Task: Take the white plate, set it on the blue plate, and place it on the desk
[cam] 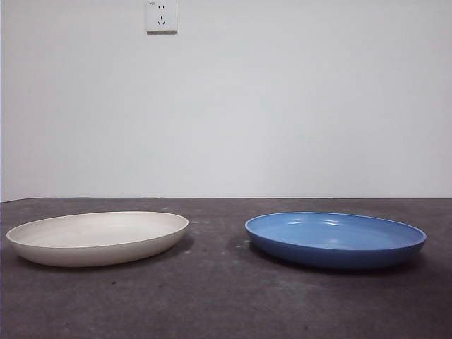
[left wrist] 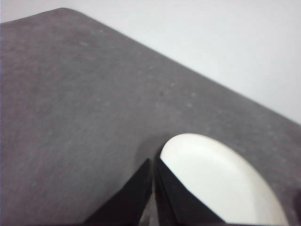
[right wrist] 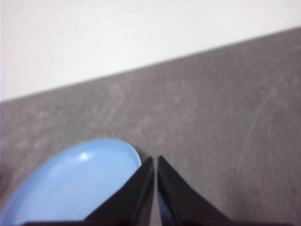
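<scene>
The white plate (cam: 97, 237) lay flat on the desk (cam: 226, 296) at the left of the front view, right side up, its rim level and its hollow facing upward. Being round, it showed no long axis. To its right, well apart across a strip of bare desk, the blue plate (cam: 336, 239) sat the same way, flat and upward-facing. A white wall (cam: 282, 106) with a socket (cam: 161, 15) rose behind them. No arm appeared in the front view. In the left wrist view, the left gripper (left wrist: 154, 165) hung above the desk near the white plate's (left wrist: 221, 183) rim, jaws nearly together, holding nothing. In the right wrist view, the right gripper (right wrist: 155, 162) hung by the blue plate's (right wrist: 75, 183) edge, jaws likewise narrow and empty.
</scene>
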Robot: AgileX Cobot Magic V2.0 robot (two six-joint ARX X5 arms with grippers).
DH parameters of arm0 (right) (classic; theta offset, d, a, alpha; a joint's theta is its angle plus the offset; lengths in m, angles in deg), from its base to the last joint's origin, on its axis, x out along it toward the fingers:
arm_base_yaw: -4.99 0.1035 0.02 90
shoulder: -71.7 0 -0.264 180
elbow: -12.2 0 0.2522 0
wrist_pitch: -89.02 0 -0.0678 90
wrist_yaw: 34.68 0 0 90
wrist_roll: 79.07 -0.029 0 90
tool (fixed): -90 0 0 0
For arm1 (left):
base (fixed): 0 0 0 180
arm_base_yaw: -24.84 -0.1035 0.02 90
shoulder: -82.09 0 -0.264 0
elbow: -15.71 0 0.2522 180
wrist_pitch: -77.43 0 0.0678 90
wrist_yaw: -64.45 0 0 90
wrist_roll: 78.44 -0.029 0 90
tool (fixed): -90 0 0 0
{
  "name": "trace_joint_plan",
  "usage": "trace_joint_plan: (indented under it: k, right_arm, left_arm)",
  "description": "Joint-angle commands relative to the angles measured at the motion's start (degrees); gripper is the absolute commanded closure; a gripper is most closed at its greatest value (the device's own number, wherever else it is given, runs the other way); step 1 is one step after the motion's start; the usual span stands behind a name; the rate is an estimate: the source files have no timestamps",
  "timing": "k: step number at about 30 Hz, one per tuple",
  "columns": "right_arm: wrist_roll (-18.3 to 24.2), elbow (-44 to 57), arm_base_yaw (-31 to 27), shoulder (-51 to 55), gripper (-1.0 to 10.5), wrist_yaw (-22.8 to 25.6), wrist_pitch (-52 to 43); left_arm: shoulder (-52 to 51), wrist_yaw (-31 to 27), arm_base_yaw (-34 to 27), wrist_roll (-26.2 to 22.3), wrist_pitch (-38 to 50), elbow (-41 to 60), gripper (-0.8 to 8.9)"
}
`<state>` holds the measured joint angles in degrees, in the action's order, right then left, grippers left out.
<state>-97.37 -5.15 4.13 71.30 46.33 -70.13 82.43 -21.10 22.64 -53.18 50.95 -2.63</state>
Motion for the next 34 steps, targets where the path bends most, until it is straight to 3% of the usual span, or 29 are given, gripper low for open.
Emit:
trace_joint_plan:
  k: [1,6,12,25,34]
  right_arm:
    - [-1.0,-3.1,-0.1,0.1,9.4,0.0,-0.8]
    - [-0.8,-8.0,-0.1,-0.8,9.4,0.0,0.7]
    - [1.6,-16.4,-0.1,-6.2,9.4,-0.9,7.1]
    - [13.2,-38.2,0.0,-28.6,9.4,-13.7,28.5]
    - [21.1,-49.4,1.8,-41.4,9.4,-20.9,42.9]
  left_arm:
    - [0.5,0.1,-0.1,1.1,-0.8,-3.7,8.04]
    - [3.3,0.1,-0.1,0.8,-4.6,-9.7,8.04]
    - [9.9,2.3,0.0,-3.8,-8.9,-18.4,8.04]
    - [32.3,19.9,0.0,-18.8,-24.0,-37.2,8.04]
    - [42.7,27.3,3.4,-26.3,-35.9,-46.4,8.04]
